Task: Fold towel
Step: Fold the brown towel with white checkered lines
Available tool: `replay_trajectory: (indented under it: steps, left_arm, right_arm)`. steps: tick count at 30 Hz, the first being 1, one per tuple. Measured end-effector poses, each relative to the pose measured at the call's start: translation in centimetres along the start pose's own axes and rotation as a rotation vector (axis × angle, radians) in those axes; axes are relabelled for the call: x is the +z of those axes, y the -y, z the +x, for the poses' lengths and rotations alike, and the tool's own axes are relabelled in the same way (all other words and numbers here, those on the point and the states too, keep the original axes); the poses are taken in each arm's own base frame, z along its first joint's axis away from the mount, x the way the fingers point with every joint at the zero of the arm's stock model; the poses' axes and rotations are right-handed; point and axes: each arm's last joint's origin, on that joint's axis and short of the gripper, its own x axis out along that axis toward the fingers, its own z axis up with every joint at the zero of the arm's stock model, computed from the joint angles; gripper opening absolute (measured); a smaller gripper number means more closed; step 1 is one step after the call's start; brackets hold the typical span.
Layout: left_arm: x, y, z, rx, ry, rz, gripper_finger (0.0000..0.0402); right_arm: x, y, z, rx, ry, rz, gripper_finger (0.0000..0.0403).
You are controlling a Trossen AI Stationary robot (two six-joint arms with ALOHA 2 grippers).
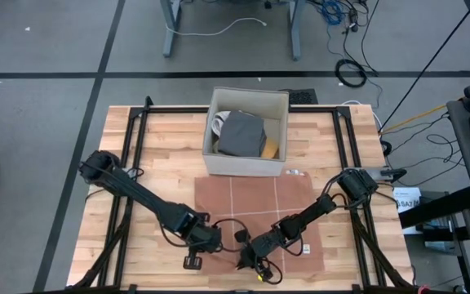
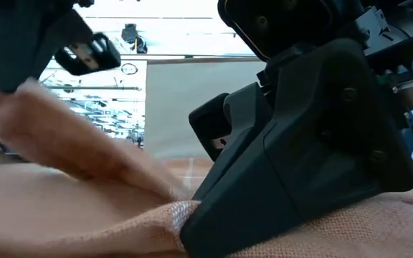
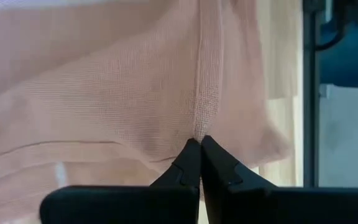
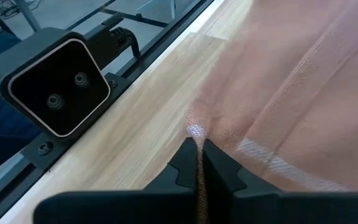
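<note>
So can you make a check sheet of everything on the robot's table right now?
Surface: wooden table, bare at the sides.
Job's things: pink towel lying flat, its near edge pinched up.
Clutter: cardboard box beyond the towel, a grey cloth inside.
Grippers: left gripper shut on the towel's near edge; right gripper shut on the towel's near edge.
Cables: black cable looped over the towel; more on the floor.
Surroundings: grey floor, desk legs, equipment at the right.

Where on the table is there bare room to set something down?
Bare wood lies left of the box and towel, and right of the towel beside the right arm. The near edge is crowded: left gripper and right gripper both pinch the towel there.
</note>
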Motion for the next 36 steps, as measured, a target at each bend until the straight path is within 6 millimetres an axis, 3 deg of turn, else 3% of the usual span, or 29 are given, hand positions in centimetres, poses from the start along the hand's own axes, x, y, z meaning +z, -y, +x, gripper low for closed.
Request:
replay_trajectory:
  steps: [5, 12, 18, 26, 32, 36]
  left_arm:
    - [0.0, 0.1, -1.3, 0.013, 0.046, 0.005, 0.0]
    - [0.0, 0.1, -1.1, 0.015, 0.048, 0.004, 0.0]
    - [-0.1, 0.6, -1.0, 0.02, 0.053, 0.009, 0.0]
    - [-0.4, 1.1, -0.9, 0.039, 0.064, 0.02, 0.0]
    - [-0.4, 1.2, -0.8, 0.045, 0.067, 0.022, 0.0]
    - [-0.5, 1.4, -0.8, 0.044, 0.066, 0.022, 0.0]
  right_arm:
    - [-0.1, 0.0, 0.0, 0.003, -0.003, 0.0, 0.0003]
    - [-0.1, 0.0, 0.0, 0.001, 0.001, -0.014, 0.0006]
    - [0.5, -0.3, -0.3, 0.005, 0.018, -0.036, 0.0062]
    - [2.8, -1.8, -3.6, -0.049, -0.099, -0.04, 0.0156]
    - [3.7, -4.6, -6.8, -0.079, -0.243, 0.002, 0.0163]
    - [2.3, -6.3, -8.9, -0.175, -0.449, 0.085, 0.0153]
